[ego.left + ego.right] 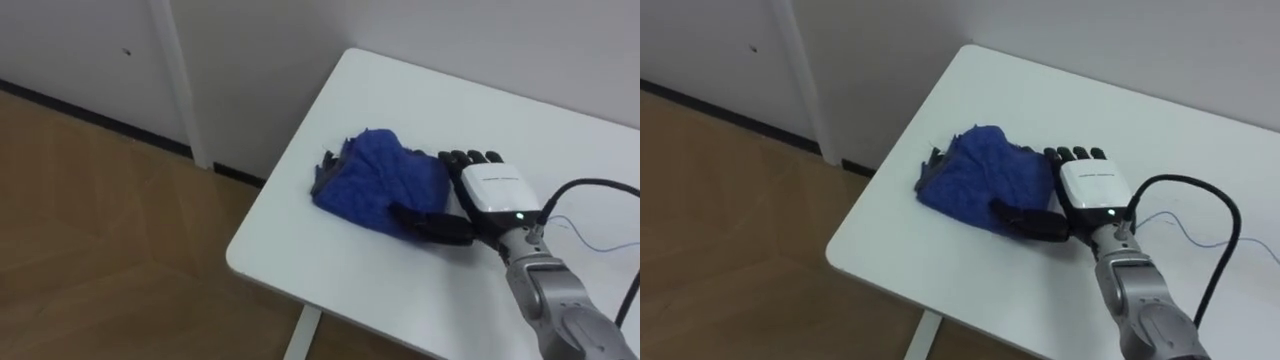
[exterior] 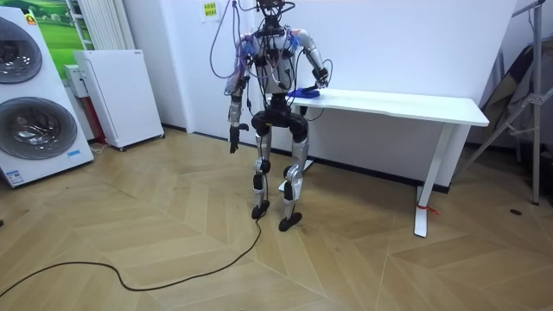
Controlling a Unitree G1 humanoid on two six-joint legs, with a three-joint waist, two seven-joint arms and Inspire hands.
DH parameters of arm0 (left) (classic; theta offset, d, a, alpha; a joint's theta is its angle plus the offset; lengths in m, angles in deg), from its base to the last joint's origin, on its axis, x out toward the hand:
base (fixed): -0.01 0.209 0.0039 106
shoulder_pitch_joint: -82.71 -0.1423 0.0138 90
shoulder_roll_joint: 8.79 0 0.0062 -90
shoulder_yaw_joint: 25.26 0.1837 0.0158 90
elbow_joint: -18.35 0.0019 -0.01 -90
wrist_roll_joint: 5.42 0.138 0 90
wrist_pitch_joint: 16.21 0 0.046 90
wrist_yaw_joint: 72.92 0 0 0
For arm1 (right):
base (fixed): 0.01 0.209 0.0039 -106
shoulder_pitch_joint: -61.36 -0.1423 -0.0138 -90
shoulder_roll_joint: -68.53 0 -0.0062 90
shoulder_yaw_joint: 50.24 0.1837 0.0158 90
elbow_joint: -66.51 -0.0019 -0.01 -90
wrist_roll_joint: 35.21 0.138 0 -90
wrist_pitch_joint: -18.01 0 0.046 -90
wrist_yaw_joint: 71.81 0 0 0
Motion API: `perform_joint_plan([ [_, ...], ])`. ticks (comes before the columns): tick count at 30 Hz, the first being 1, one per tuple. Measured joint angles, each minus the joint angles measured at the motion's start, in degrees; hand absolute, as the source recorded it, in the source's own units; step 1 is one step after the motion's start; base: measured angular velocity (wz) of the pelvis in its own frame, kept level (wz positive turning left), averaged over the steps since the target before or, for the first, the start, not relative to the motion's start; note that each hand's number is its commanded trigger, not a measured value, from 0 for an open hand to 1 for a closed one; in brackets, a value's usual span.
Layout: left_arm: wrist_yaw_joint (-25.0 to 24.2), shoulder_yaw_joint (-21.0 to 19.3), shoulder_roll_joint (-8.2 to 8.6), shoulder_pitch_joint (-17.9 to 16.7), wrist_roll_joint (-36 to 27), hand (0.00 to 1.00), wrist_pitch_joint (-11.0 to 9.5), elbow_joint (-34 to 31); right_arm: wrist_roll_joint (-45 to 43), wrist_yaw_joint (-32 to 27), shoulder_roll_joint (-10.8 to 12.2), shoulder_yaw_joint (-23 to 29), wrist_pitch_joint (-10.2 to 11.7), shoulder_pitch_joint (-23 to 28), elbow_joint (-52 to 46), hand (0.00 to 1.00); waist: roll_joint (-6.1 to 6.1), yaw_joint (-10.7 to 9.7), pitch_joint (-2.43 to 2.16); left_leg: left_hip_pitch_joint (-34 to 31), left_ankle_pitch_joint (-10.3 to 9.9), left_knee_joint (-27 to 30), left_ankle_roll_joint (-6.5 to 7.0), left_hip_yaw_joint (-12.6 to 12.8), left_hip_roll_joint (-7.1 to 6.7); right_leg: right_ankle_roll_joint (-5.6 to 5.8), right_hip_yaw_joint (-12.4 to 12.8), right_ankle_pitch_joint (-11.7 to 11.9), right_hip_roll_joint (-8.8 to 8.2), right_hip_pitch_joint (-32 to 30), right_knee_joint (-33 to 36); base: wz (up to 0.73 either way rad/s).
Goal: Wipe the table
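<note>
White bench (image 1: 330, 285) with a rounded near corner, set against a plain white wall (image 1: 260, 60), above a herringbone wood floor (image 1: 100, 220). In the room view, two washing machines (image 2: 26, 95) and a low white cabinet (image 2: 117, 95) along the room view's left wall. Robot standing upright at the bench's end nearest them, facing the wall.

Crumpled blue cloth (image 1: 380, 185) lying near the bench's left edge, not far from the near corner. Long axis across the view, from that edge toward the right hand (image 1: 495, 190). Darker corner poking out toward the edge.

Right hand at the cloth's right end, fingers (image 1: 470, 158) pointing away beside the fabric, thumb stretched along its near side, not pinching it. Left hand (image 2: 232, 142) hanging beside the hip.
</note>
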Motion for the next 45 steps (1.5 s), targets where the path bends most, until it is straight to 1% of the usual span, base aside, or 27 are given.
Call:
perform_joint_plan([
  [4, 0.02, -0.02, -0.02, -0.04, 0.16, 0.0, -0.08, 0.0, -0.86, -0.31, 0.0, 0.01, 0.77, 0.83, -0.12, 0.0, 0.25, -0.05, 0.13, 0.31, 0.0, 0.01, 0.0, 0.0, 0.0, 0.01, -0.1, 0.0, -0.01, 0.51, -0.02, 0.0],
  [9, -0.07, -0.02, -0.02, -0.09, 0.1, 0.0, -0.26, 0.15, -2.16, -1.1, -0.01, 0.01, 1.64, 1.77, -2.73, 0.0, 0.33, 0.01, 0.11, 0.29, 0.01, 0.02, 0.02, -0.03, -0.01, 0.01, -0.27, 0.0, -0.06, 0.54, 0.01, 0.0],
  [10, -0.12, -0.02, -0.01, -0.17, 0.1, 0.0, -0.26, 0.16, -2.17, -1.75, 0.0, 0.01, 2.26, 1.92, -3.37, 0.0, 0.33, 0.01, 0.11, 0.3, 0.01, 0.02, 0.02, -0.07, -0.02, 0.01, -0.29, 0.0, -0.06, 0.55, 0.01, 0.0],
  [12, -0.19, -0.01, 0.0, -0.23, 0.09, 0.0, -0.26, 0.16, -2.17, -2.61, -0.01, 0.01, 2.71, 1.92, -3.88, 0.0, 0.31, -0.02, 0.08, 0.35, 0.02, 0.03, 0.02, -0.17, -0.06, 0.01, -0.34, 0.0, -0.07, 0.67, 0.0, 0.02],
  [17, -0.2, -0.01, 0.01, -0.34, 0.09, 0.0, -0.23, 0.16, -2.15, -3.5, 0.0, 0.01, 2.77, 1.92, -4.27, 0.0, 0.28, -0.02, 0.03, 0.44, 0.04, 0.06, 0.07, -0.67, -0.17, 0.01, -0.72, 0.0, -0.1, 1.0, -0.02, 0.05],
  [19, -0.21, -0.01, 0.01, -0.48, 0.09, 0.0, -0.2, 0.15, -2.14, -3.5, 0.0, 0.02, 2.77, 1.92, -4.26, 0.0, 0.29, -0.05, 0.05, 0.43, 0.05, 0.13, 0.08, -1.08, -0.27, 0.01, -1.24, 0.0, -0.13, 1.3, -0.04, 0.09],
  [23, -0.55, 0.01, 0.02, -0.75, -0.03, 0.0, -0.01, 0.16, -2.09, -3.49, 0.0, 0.29, 2.67, 1.87, -4.27, 0.0, 0.28, 0.08, 0.04, 0.24, 0.06, 0.17, 0.09, -1.4, -0.35, 0.05, -1.33, -0.02, -0.16, 1.41, -0.03, 0.05],
  [27, -1.8, 0.02, 0.05, -1.54, 0.0, 0.0, 0.18, 0.14, -1.85, -3.49, 0.0, 0.29, 2.34, 1.79, -4.21, 0.0, 0.54, 0.65, 0.21, 0.37, 0.06, 0.39, 0.09, -1.4, -0.37, 0.05, -1.32, -0.02, -0.19, 1.4, -0.02, 0.0],
  [30, -2.57, 0.26, 0.11, -1.54, -0.09, 0.0, 0.19, 0.09, -1.63, -3.48, 0.0, 0.27, 1.83, 1.73, -3.29, 0.0, 0.57, 1.66, 0.23, 0.42, 0.06, 0.43, 0.09, -1.4, -0.38, 0.05, -1.26, -0.02, -0.19, 1.28, -0.04, 0.0],
  [32, -2.58, 1.22, 0.08, -1.54, -0.17, 0.0, 0.19, 0.09, -1.07, -3.46, 0.0, 0.25, 1.51, 1.53, -2.33, 0.0, 0.83, 1.88, 0.41, 0.41, 0.06, 0.57, 0.09, -1.43, -0.4, 0.05, -1.3, -0.02, -0.2, 1.25, -0.04, 0.0],
  [34, -2.59, 1.86, 0.08, -1.52, -0.14, 0.0, 0.18, 0.1, -0.6, -3.39, 0.0, 0.16, 0.99, 1.44, -2.25, 0.0, 0.56, 2.58, 0.24, 0.08, 0.06, 0.64, 0.09, -1.49, -0.39, 0.05, -1.31, -0.02, -0.18, 0.94, -0.02, 0.0],
  [38, -2.7, 2.12, 0.03, -1.65, 0.02, 0.0, 0.22, 0.1, -0.78, -3.37, 0.0, 0.16, 0.48, 0.58, -0.25, 0.0, 0.45, 3.29, 0.29, -0.7, 0.08, 1.08, 0.12, -1.89, -0.53, 0.05, -1.76, -0.02, -0.24, 0.57, 0.02, 0.06],
  [40, -2.74, 2.07, -0.02, -1.84, 0.02, 0.0, 0.3, 0.09, -0.68, -3.28, 0.0, 0.17, -0.32, 0.44, -0.12, 0.0, 0.28, 3.68, 0.32, -0.89, 0.14, 1.11, 0.17, -2.28, -0.65, 0.07, -2.41, -0.03, -0.29, 0.75, 0.02, 0.12],
  [44, -2.82, 2.06, -0.02, -2.0, 0.07, 0.0, 0.71, -0.07, -0.61, -3.28, 0.0, 0.18, -0.35, 0.37, -0.05, 0.0, 0.28, 4.55, 0.34, -0.89, 0.15, 1.17, 0.16, -2.93, -0.75, 0.07, -2.95, -0.03, -0.26, 0.89, -0.02, 0.08],
  [45, -2.84, 2.05, -0.04, -2.14, 0.1, 0.0, 0.77, -0.26, -0.16, -3.28, 0.0, 0.18, -0.29, 0.2, 0.35, 0.0, 0.67, 4.82, 0.59, -0.9, 0.15, 1.29, 0.16, -3.11, -0.77, 0.07, -2.98, -0.03, -0.25, 1.11, -0.03, 0.1],
])
